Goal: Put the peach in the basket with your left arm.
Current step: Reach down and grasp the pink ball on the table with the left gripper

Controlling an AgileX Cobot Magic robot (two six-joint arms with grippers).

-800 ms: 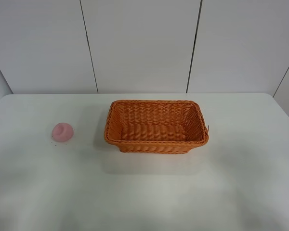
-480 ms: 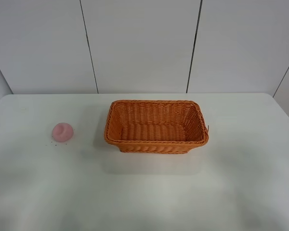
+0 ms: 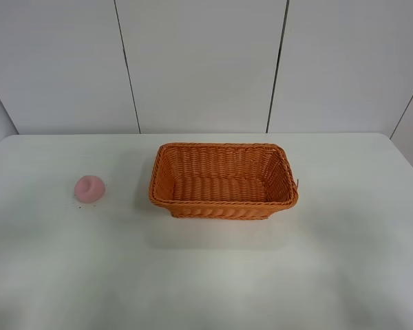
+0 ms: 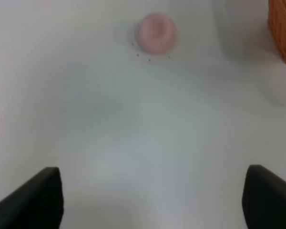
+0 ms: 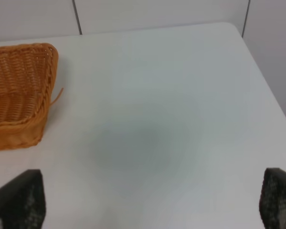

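The pale-pink peach (image 3: 89,188) lies on the white table, left of the orange wicker basket (image 3: 224,203), which stands empty at the table's middle. Neither arm shows in the exterior high view. In the left wrist view the peach (image 4: 156,32) lies well ahead of my left gripper (image 4: 152,198), whose dark fingertips (image 4: 35,198) stand wide apart with nothing between them; a corner of the basket (image 4: 283,28) shows at the edge. My right gripper (image 5: 150,200) is also open and empty, its fingertips (image 5: 279,195) wide apart, with the basket's end (image 5: 51,71) ahead and to one side.
The white table (image 3: 206,275) has a few tiny dark specks (image 4: 149,59) beside the peach. A white panelled wall (image 3: 199,62) runs along the far edge. The table's right edge (image 5: 271,95) shows in the right wrist view.
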